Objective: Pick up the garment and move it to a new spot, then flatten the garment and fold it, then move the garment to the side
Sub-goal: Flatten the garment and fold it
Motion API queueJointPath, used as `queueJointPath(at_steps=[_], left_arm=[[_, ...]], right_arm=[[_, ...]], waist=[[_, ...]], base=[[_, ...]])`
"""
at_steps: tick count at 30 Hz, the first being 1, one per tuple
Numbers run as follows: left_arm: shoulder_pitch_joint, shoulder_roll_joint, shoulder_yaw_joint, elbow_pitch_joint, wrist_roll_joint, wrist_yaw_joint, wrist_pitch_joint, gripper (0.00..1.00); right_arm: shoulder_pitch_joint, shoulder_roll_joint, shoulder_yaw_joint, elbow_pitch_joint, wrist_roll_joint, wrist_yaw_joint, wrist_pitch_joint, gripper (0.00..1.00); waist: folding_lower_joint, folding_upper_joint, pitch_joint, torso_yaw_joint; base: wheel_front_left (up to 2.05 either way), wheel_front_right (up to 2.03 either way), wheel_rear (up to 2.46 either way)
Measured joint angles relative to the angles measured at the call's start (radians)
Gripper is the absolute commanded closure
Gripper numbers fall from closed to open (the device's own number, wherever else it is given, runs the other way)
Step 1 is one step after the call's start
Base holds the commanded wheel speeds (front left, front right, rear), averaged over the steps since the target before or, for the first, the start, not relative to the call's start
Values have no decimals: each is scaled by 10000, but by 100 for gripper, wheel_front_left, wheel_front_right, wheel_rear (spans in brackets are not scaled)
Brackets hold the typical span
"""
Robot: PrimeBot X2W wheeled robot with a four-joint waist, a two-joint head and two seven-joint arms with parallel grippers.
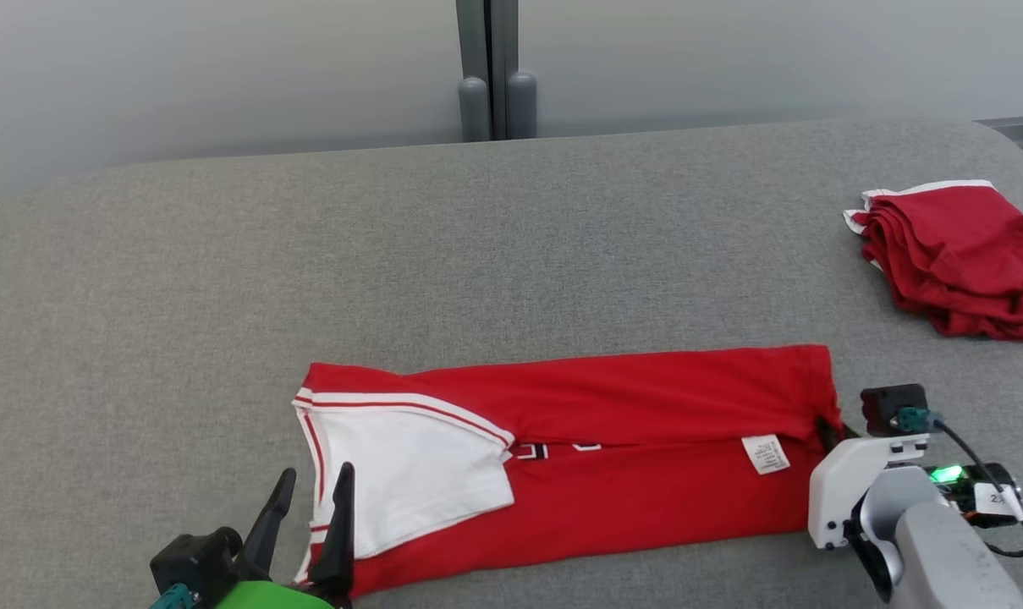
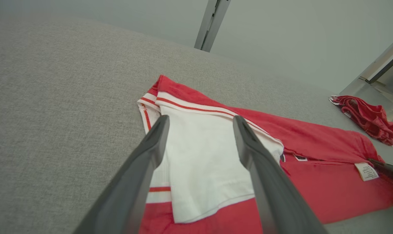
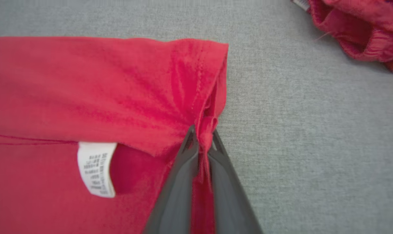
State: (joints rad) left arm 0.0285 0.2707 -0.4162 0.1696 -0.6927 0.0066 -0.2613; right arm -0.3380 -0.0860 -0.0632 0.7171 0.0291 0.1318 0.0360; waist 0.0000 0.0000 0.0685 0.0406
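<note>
Right gripper: (image 3: 201, 138) clenched, its two dark fingers pinching a bunched fold at the edge of the red garment (image 1: 646, 397).
Tag: a small white tag (image 3: 97, 169) lies on the red cloth just to the left of the right gripper.
Garment: a shirt folded into a long strip, flat on the table, stretching from the right gripper across to the left gripper.
Left gripper: (image 1: 316, 478) released, fingers spread wide at the garment's other end; it does not touch the cloth.
Sleeve: a white sleeve (image 2: 203, 156) with red stripes lies ahead of the left gripper, between its fingers.
Table: (image 1: 223, 279) grey fabric top under everything.
Crumpled cloth: red crumpled cloth (image 1: 959, 254) with white trim lies beyond the right gripper, well apart from the garment.
</note>
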Motion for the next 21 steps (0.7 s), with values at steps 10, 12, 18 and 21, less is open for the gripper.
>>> queueJointPath(at_steps=[10, 12, 18, 21], left_arm=[[-12, -238, -88, 81, 90, -98, 0, 0], [-12, -280, -94, 109, 115, -115, 0, 0], [-22, -366, -73, 259, 165, -192, 0, 0], [-33, -385, -67, 313, 176, -244, 0, 0]], right_arm=[[447, -1168, -725, -1685, 284, -2, 512, 100], [621, -1200, -746, -2150, 426, -2, 715, 100], [1188, -842, -159, -3659, 1066, -4, 1244, 100], [1396, -525, 443, -4307, 1319, -4, 1413, 100]], waist=[[0, 1, -80, -249], [0, 0, -91, -286], [0, 0, -160, -361], [0, 0, -206, -347]], base=[[0, 0, 0], [0, 0, 0], [0, 0, 0], [0, 0, 0]])
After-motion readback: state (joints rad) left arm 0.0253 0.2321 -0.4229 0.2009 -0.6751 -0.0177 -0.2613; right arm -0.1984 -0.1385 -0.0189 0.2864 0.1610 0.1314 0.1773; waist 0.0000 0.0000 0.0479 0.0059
